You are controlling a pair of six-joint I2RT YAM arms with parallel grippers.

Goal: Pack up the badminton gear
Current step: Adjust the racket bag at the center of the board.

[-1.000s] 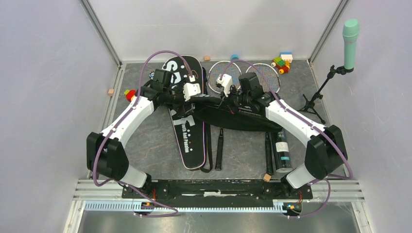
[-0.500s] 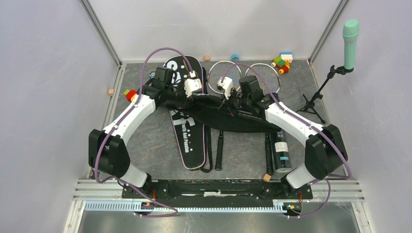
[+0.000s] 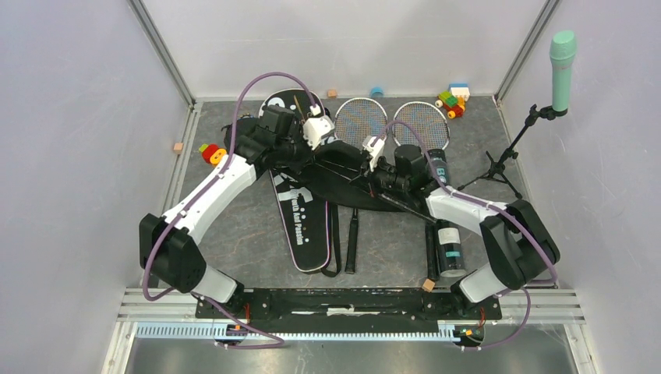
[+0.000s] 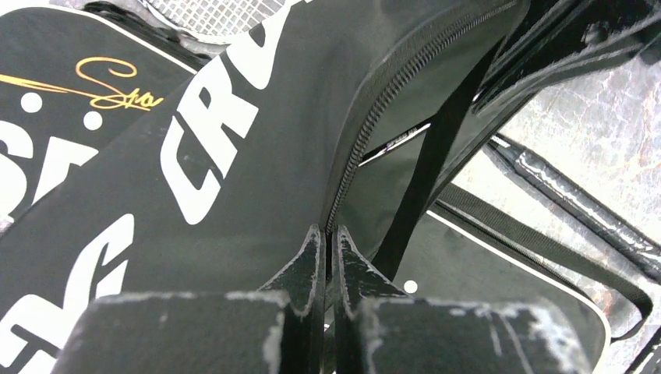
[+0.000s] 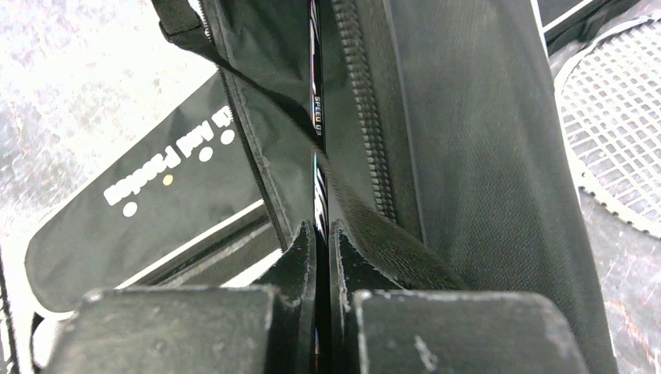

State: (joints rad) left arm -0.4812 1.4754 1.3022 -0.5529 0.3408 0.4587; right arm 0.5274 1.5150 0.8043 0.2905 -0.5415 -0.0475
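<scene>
The black "CROSSWAY" racket bag (image 3: 351,178) lies tilted across the "SPORT" bag (image 3: 302,222). My left gripper (image 4: 329,231) is shut on the zipper edge of the CROSSWAY bag (image 4: 218,132), near the bag's middle in the top view (image 3: 326,149). My right gripper (image 5: 318,227) is shut on a thin racket shaft (image 5: 316,101) lettered "SPEED" that runs into the bag's open mouth (image 5: 366,117); in the top view it sits at the bag's middle (image 3: 365,165). Two racket heads (image 3: 361,117) (image 3: 421,123) lie behind the bag. The black tube (image 3: 450,238) lies at the right.
A mint-green microphone (image 3: 563,56) on a black stand (image 3: 503,160) stands at the right wall. Coloured toy blocks (image 3: 452,99) lie at the back right. A red toy (image 3: 210,152) and a small wooden cube (image 3: 178,146) are at the left; another cube (image 3: 428,285) is near the front.
My left gripper went from open to shut on the CROSSWAY bag's edge and moved back. My right gripper moved down, and the bag swung to a slant.
</scene>
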